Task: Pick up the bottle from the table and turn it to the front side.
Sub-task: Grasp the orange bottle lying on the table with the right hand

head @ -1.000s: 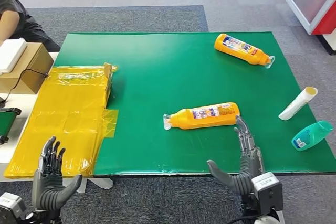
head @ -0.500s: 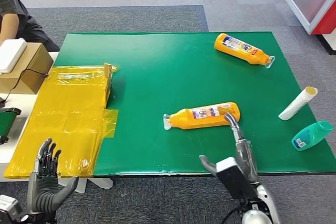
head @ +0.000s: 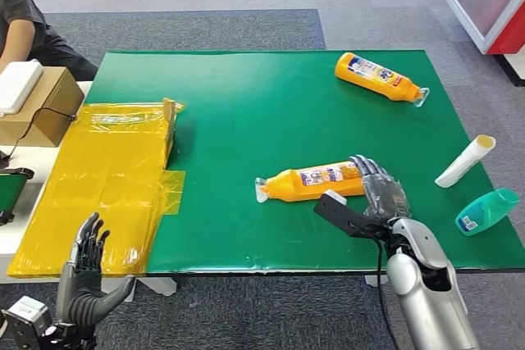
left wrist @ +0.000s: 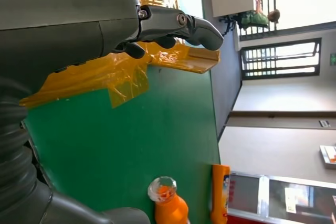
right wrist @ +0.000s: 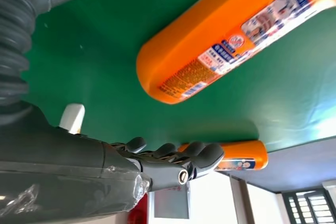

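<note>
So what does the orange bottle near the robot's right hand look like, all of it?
The near orange bottle looks like shiny plastic, with a clear cap and a white-and-blue printed label facing up. It lies on its side on the green table, cap toward the robot's left. The right hand, fingers spread, reaches over its bottom end without gripping.

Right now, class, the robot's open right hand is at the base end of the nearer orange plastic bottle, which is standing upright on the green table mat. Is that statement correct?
Not quite. The nearer orange plastic bottle is lying on its side on the green table mat, not standing upright, as the head view shows. The rest holds: the open right hand is at its base end.
</note>
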### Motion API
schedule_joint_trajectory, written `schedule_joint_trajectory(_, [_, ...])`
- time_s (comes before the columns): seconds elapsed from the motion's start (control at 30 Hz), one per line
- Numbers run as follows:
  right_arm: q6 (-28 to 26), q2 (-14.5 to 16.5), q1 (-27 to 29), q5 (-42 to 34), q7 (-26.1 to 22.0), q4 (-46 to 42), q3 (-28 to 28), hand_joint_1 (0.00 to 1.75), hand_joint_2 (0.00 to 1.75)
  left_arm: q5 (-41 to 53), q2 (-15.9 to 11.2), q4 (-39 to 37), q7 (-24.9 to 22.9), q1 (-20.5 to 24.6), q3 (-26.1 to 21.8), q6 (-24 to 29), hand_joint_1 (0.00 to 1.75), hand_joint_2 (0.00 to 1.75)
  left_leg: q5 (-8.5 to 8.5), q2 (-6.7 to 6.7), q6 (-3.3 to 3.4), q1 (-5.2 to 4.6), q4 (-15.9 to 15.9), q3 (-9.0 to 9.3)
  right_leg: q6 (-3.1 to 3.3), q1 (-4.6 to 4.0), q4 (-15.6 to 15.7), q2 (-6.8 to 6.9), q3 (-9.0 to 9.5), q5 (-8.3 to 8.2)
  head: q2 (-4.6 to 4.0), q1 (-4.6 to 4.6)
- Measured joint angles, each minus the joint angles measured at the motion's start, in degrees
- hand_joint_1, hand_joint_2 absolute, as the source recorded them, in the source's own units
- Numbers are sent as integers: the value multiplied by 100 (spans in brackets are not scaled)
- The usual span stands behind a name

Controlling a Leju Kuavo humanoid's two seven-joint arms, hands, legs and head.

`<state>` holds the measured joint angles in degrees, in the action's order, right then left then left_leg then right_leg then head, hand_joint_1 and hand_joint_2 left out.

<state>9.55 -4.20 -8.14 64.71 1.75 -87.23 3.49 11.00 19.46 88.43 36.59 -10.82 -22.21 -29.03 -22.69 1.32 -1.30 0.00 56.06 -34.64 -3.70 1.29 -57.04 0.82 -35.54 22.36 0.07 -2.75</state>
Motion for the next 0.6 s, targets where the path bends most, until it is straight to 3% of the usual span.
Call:
schedule_joint_trajectory(0.27, [179, -326, -878, 120, 113, 1071, 284, 0, 175, 13, -47, -255, 81, 131, 34, 55, 0, 175, 2, -1, 2, 0, 0, -3, -1, 1, 0, 1, -1, 0, 0, 0])
schedule_joint_trajectory(0.6, [549, -425, -1754, 50, 25, 2568, 716, 0, 175, 15, -132, -615, 141, 286, 109, 112, 0, 175, 3, -1, 2, 0, 0, -4, -1, 0, 0, 3, -2, 0, 0, -1])
